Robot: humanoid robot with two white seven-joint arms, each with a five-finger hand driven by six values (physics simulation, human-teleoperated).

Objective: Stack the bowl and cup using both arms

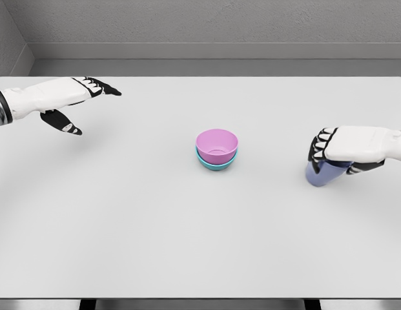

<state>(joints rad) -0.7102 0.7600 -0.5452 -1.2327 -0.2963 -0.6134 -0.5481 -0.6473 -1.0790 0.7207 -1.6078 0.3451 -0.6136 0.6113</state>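
Pink bowl (217, 145) sits nested in a teal bowl (215, 163) mid-counter (123, 213). I see my right robot hand (345, 152) curled around the purple cup (324, 173) at right, and my left robot hand (74, 103) hovering far left, fingers spread.

White table (155, 245) filling the view, grey wall (213, 22) behind, soft even light

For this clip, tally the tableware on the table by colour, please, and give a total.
Pink bowl, nested in the teal one: 1
Teal bowl, under the pink one: 1
Blue-purple cup, gripped by the right hand: 1
Total: 3
The left hand is open and holds nothing, off at the table's far left.
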